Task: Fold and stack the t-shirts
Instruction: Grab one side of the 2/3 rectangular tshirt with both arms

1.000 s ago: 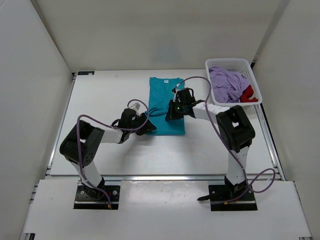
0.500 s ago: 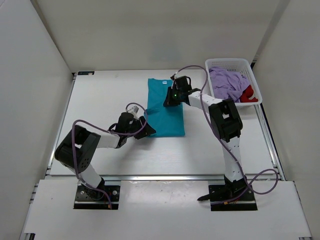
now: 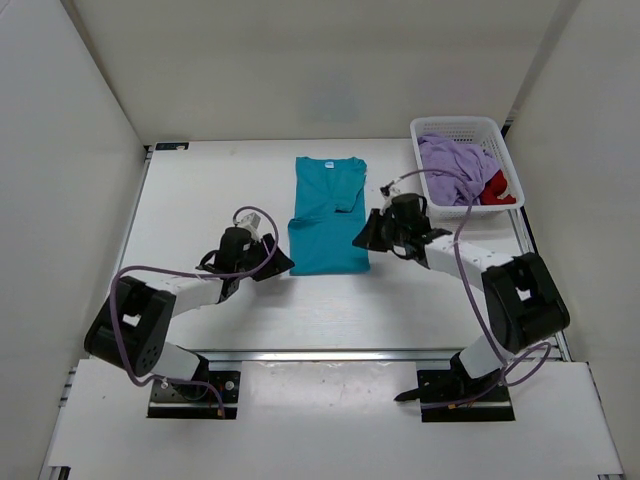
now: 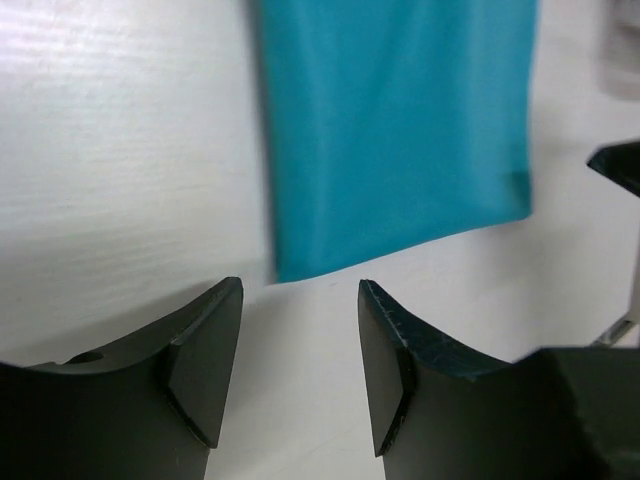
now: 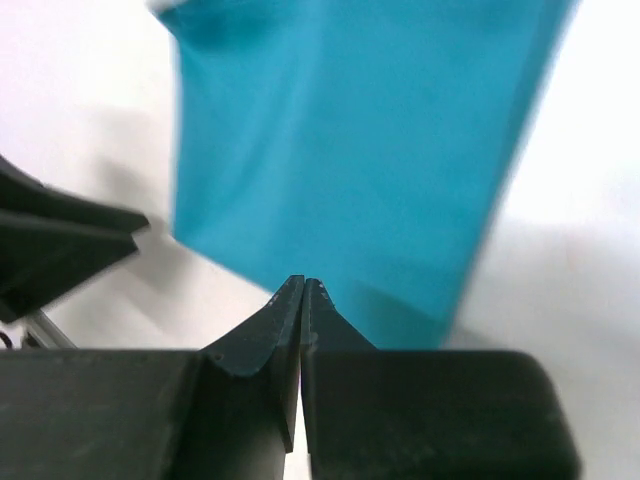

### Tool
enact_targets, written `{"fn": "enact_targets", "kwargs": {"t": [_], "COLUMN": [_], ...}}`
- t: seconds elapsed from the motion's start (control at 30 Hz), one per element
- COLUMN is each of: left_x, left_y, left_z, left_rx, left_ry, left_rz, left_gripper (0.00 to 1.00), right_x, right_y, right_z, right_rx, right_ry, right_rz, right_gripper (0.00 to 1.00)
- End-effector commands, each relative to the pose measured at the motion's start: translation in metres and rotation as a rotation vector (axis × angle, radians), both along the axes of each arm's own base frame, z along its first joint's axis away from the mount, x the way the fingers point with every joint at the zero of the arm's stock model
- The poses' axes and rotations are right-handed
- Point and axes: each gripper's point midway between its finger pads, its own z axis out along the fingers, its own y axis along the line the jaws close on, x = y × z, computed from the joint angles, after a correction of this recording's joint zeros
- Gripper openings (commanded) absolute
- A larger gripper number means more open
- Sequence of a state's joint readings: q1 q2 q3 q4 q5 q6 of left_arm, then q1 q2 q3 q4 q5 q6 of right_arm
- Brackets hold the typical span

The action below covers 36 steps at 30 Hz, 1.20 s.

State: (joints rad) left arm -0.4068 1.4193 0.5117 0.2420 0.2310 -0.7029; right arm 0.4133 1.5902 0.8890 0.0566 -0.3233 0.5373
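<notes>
The left end effector (image 4: 300, 298) has its two dark fingers spread apart with only bare bench between them. In the left wrist view its fingertips sit just short of the lower left corner of the teal t-shirt (image 3: 328, 215), close to the cloth but not on it.

The right end effector (image 5: 303, 288) has its fingers pressed together tip to tip. Its wrist view shows teal cloth filling the frame just beyond the tips. In the overhead view it sits at the shirt's right edge, near the lower right corner.

The teal t-shirt lies flat on the bench (image 3: 200, 200) at the centre of the overhead frame. It is folded into a narrow upright rectangle with the neckline at the top.

At the upper right stands a white lattice basket (image 3: 455, 124). It holds the crumpled lavender t-shirt (image 3: 450, 170), with the red t-shirt (image 3: 497, 187) at its lower right.
</notes>
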Motion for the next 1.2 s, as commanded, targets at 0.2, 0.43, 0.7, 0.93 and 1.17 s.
{"fn": "enact_targets", "kwargs": {"t": [0.2, 0.43, 0.7, 0.93, 1.17], "left_x": [-0.015, -0.015, -0.011, -0.013, -0.033], "left_y": [-0.001, 0.001, -0.009, -0.008, -0.003], "left_z": [-0.039, -0.046, -0.049, -0.051, -0.031], "left_rx": [0.083, 0.107, 0.117, 0.112, 0.108], "left_ry": [0.097, 0.111, 0.110, 0.122, 0.096], "left_rz": [-0.034, -0.026, -0.046, -0.054, -0.065], "left_gripper": [0.61, 0.56, 0.46, 0.11, 0.00], "right_x": [-0.043, -0.048, -0.053, -0.052, -0.078], "right_y": [-0.035, -0.039, -0.045, -0.027, -0.025], "right_z": [-0.064, -0.045, -0.075, -0.070, -0.051], "right_rx": [0.040, 0.066, 0.014, 0.092, 0.066], "right_ry": [0.142, 0.081, 0.181, 0.179, 0.156], "right_rz": [-0.062, -0.057, -0.066, -0.013, 0.004], "right_gripper": [0.00, 0.29, 0.34, 0.09, 0.01]}}
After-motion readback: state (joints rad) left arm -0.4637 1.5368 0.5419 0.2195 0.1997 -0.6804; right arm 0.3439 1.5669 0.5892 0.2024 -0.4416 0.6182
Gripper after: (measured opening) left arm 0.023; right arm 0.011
